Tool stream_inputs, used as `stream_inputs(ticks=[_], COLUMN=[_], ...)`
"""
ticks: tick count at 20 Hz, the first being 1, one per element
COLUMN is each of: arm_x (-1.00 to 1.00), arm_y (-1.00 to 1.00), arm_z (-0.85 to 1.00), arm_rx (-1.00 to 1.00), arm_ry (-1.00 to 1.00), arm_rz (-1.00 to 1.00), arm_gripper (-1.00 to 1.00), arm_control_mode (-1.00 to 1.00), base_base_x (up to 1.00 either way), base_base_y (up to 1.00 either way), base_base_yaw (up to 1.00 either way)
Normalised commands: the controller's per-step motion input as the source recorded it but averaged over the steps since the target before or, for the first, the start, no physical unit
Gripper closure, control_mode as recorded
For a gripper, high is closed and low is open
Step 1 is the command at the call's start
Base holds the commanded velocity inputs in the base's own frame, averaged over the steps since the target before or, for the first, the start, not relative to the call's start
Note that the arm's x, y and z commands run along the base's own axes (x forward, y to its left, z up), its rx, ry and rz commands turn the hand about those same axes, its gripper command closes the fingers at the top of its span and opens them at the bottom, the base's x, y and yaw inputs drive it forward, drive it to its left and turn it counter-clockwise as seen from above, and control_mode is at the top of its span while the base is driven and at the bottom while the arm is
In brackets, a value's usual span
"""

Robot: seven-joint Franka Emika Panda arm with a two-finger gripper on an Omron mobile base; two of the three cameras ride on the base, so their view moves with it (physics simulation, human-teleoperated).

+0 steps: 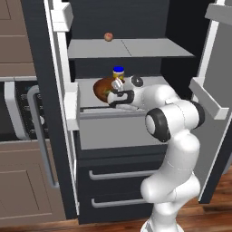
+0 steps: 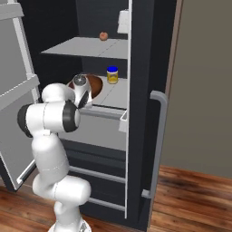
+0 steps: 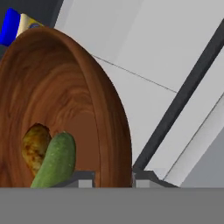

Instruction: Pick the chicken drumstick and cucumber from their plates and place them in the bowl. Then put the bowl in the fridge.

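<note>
At the bottom of the hand view, your gripper point(image 3: 113, 178) is pinching the rim of the wooden bowl point(image 3: 65, 100), jaws nearly together. Inside, lower left, the cucumber point(image 3: 56, 159) is lying against the chicken drumstick point(image 3: 35, 146). In the centre of the left base view, you are holding the bowl tipped over the middle shelf point(image 1: 140, 81) of the fridge point(image 1: 131, 149). Just behind it a blue-lidded jar point(image 1: 118, 72) is standing; pushing deeper risks knocking it. Letting go while tilted could be spilling the food.
</note>
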Motion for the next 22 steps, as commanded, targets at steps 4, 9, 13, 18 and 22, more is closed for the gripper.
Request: stream_inputs(ticks=[4, 9, 13, 18, 22], arm_x=[0.44, 0.37, 0.41, 0.41, -0.01], arm_y=[0.06, 0.09, 0.13, 0.13, 0.03], arm_z=[-0.1, -0.13, -0.15, -0.12, -0.04], arm_rx=[0.0, 0.0, 0.0, 0.0, 0.0], arm_ry=[0.0, 0.0, 0.0, 0.0, 0.02], arm_rz=[0.03, 0.0, 0.0, 0.0, 0.09], arm_gripper=[1.0, 1.0, 1.0, 1.0, -1.0], arm_control_mode=[-1.0, -1.0, -1.0, -1.0, -1.0], base_base_x=[0.0, 0.0, 0.0, 0.0, 0.0], base_base_y=[0.0, 0.0, 0.0, 0.0, 0.0], base_base_yaw=[0.0, 0.0, 0.0, 0.0, 0.0])
